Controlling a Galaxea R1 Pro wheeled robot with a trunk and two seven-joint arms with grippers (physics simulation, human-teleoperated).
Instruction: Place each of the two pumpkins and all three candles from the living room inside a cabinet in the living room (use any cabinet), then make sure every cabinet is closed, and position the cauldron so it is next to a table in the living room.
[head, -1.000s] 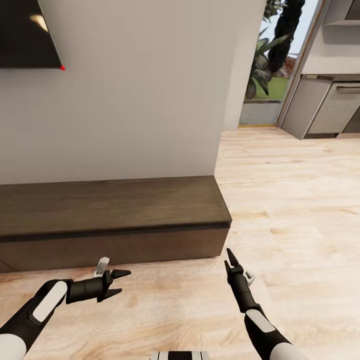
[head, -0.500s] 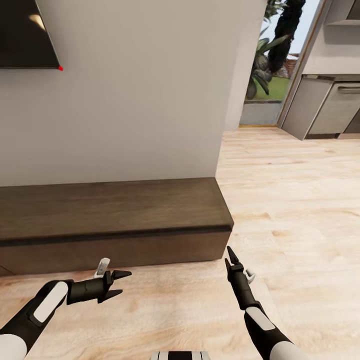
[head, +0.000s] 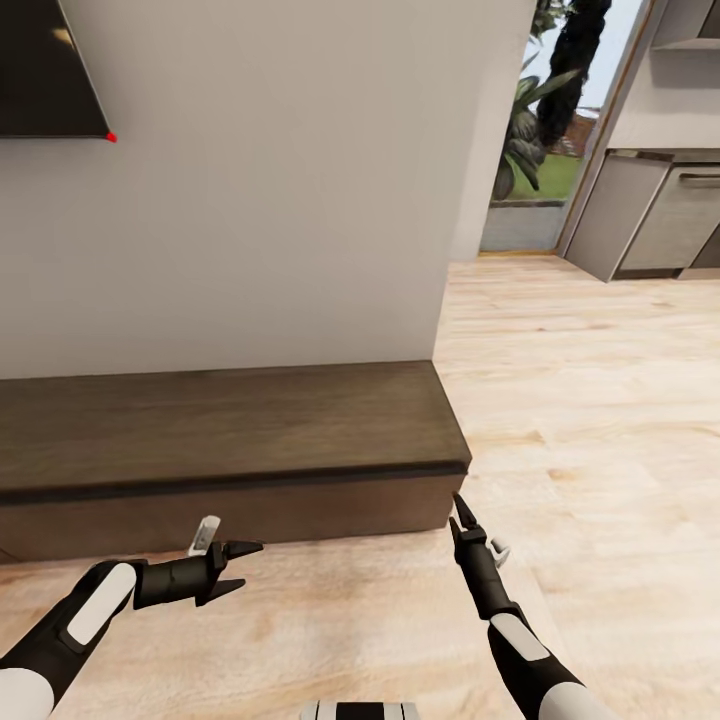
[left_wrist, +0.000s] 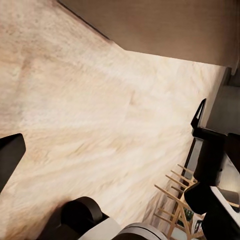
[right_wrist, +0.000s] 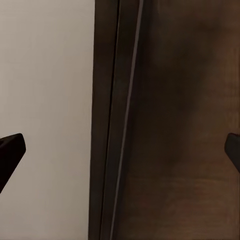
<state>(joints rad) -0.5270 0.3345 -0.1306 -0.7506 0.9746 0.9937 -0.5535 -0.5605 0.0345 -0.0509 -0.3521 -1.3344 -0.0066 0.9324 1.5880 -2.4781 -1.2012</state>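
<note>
1. Fingers of my left end effector (head: 243, 567) stand spread apart with nothing between them, pointing across my front, low over the plank floor (head: 560, 420).
2. My right end effector (head: 461, 511) points forward at the cabinet's right end; in the right wrist view its two tips sit wide apart at opposite borders, empty and touching nothing.
3. The cabinet (head: 230, 440) is just ahead of both end effectors, long, low and dark brown, its front closed flush and its top bare against the pale wall (head: 280, 200).
4. The cabinet's right corner ends just beside my right end effector; beyond it the floor lies open toward the doorway (head: 540, 130) and grey kitchen units (head: 660, 215).
5. A black TV (head: 45, 70) hangs on the wall above the cabinet's left part.
</note>
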